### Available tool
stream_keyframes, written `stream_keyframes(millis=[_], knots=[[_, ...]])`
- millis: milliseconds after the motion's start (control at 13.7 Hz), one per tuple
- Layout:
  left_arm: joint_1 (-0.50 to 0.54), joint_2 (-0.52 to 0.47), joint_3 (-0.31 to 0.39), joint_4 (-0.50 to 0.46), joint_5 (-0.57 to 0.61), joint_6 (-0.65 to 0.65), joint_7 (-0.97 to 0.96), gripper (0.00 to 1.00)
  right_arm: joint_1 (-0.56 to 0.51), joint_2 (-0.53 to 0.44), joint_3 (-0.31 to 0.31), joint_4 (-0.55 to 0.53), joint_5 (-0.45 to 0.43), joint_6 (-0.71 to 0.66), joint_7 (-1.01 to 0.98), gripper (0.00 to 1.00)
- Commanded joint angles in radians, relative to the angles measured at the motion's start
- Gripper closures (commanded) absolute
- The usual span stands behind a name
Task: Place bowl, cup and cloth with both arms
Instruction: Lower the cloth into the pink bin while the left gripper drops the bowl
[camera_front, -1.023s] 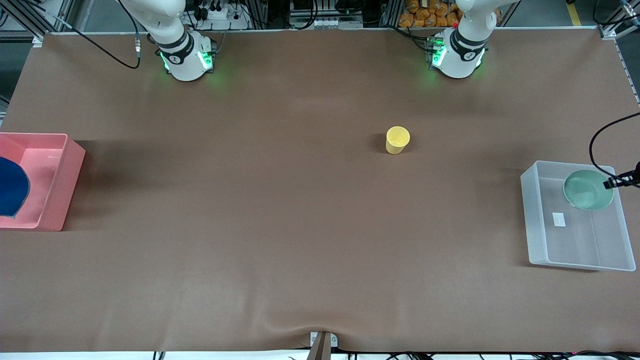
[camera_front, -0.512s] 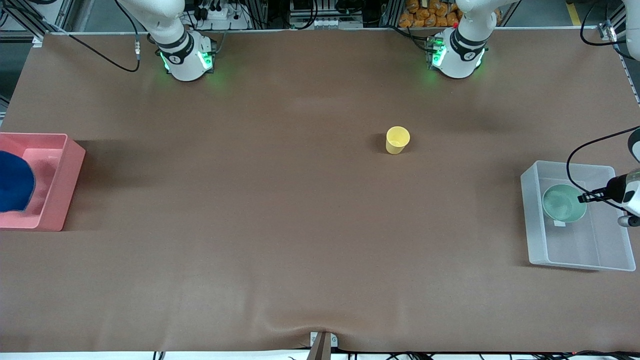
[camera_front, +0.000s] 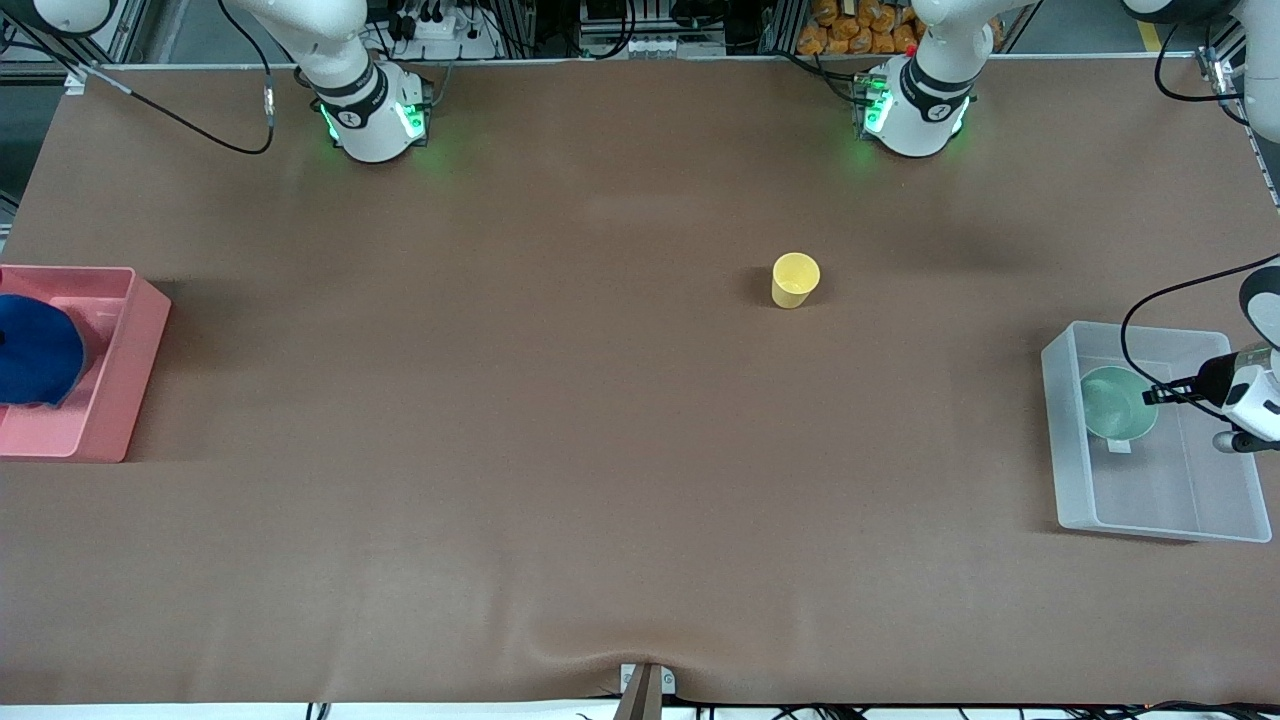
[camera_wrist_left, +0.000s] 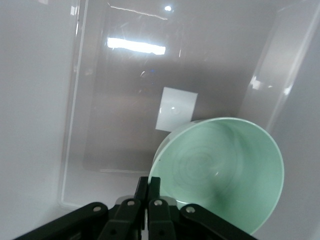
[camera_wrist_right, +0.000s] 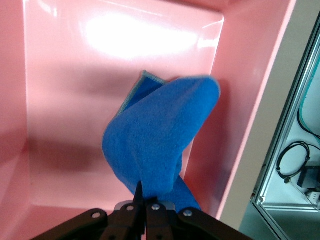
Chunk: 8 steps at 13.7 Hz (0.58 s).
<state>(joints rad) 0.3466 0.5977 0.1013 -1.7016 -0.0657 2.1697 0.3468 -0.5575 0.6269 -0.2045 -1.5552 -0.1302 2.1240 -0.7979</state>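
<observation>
The bowl (camera_front: 1118, 403) hangs over the clear bin (camera_front: 1160, 520), its rim pinched in the left gripper (camera_wrist_left: 148, 192). The cloth (camera_wrist_right: 160, 135) dangles over the pink bin (camera_front: 120, 400), clamped by the right gripper (camera_wrist_right: 145, 197). Neither is released yet. The cup (camera_front: 795, 280) stands untouched on the table, at ten o'clock from the bowl.

I am looking down on a brown worktop (camera_front: 560, 450). At three o'clock, my left gripper (camera_front: 1152, 395) is pinching the rim of the mint-green bowl (camera_front: 1115, 402), holding it tilted inside the clear bin (camera_front: 1150, 495). At nine o'clock, the blue cloth (camera_front: 38, 350) is hanging over the pink bin (camera_front: 110, 400), at the frame's edge; my right gripper is lying out of sight there. The yellow cup (camera_front: 795, 279) is standing upright at about two o'clock from the centre, well apart from both bins.
</observation>
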Motion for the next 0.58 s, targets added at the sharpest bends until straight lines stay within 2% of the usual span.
stream_keyframes(millis=[0, 73, 146, 512], knots=[[0.008, 0.022, 0.000, 0.010, -0.011, 0.013, 0.063, 0.74, -0.038, 0.017, 0.019, 0.021, 0.026, 0.019, -0.017, 1.00], [0.000, 0.024, 0.001, 0.013, -0.009, 0.015, 0.079, 0.06, -0.039, 0.020, 0.019, 0.021, 0.026, 0.034, -0.017, 1.00], [0.000, 0.022, 0.001, 0.014, -0.009, 0.013, 0.084, 0.00, -0.044, 0.031, 0.019, 0.021, 0.026, 0.040, -0.017, 1.00], [-0.011, -0.045, 0.002, 0.030, 0.018, 0.005, 0.077, 0.00, -0.051, 0.088, 0.027, 0.017, 0.027, 0.102, -0.015, 1.00]])
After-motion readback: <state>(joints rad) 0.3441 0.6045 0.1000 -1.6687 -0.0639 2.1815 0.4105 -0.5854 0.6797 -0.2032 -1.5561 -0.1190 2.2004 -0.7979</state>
